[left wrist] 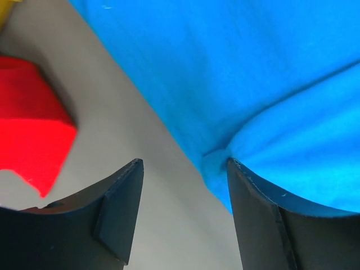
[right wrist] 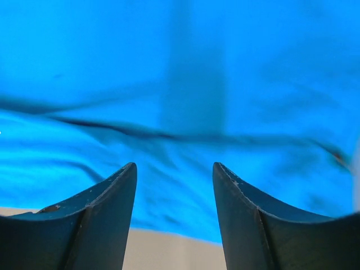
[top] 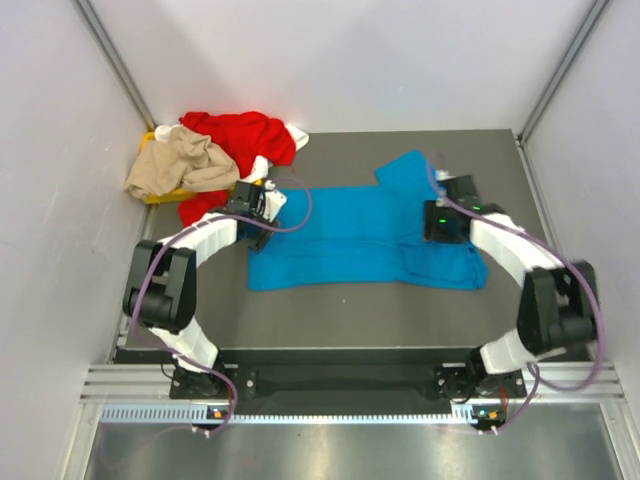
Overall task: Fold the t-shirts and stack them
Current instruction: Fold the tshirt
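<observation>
The bright blue t-shirt [top: 360,235] lies partly folded in the middle of the worktop [top: 350,320], one sleeve pointing toward 1 o'clock. The left tool [left wrist: 183,169] hangs at the shirt's 9 o'clock edge, its jaws parted and holding nothing (bare worktop and a fold of the blue edge show between them). The right tool [right wrist: 174,169] sits over the shirt's 3 o'clock end, jaws likewise apart and gripping nothing, with blue cloth beneath. At 10 o'clock a heap holds the red t-shirt [top: 240,135], the beige t-shirt [top: 180,165] and some white cloth [top: 296,136], lying over a yellow tray [top: 160,196].
</observation>
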`<action>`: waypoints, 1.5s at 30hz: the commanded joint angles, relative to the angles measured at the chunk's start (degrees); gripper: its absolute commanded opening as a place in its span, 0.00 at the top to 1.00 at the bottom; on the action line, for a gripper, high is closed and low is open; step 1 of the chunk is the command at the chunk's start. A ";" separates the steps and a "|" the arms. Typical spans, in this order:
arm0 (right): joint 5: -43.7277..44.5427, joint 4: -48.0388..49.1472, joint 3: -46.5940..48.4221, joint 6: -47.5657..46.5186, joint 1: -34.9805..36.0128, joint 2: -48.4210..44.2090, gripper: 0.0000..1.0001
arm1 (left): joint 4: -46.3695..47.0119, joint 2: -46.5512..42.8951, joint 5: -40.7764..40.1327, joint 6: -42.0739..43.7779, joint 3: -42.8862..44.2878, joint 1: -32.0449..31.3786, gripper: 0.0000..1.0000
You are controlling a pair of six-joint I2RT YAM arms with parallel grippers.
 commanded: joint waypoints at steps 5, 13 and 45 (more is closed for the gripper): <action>0.73 -3.43 -15.42 7.32 -23.99 -22.23 0.43 | -4.76 -16.21 15.76 6.77 -3.67 -0.06 0.37; -5.25 -3.61 -21.51 10.48 -36.05 -26.12 0.44 | -14.08 -18.58 20.44 18.90 -13.78 -4.72 0.29; -21.79 -6.22 -37.69 25.34 -58.64 -42.98 1.00 | -31.39 -29.22 25.55 25.40 -18.26 -4.72 1.00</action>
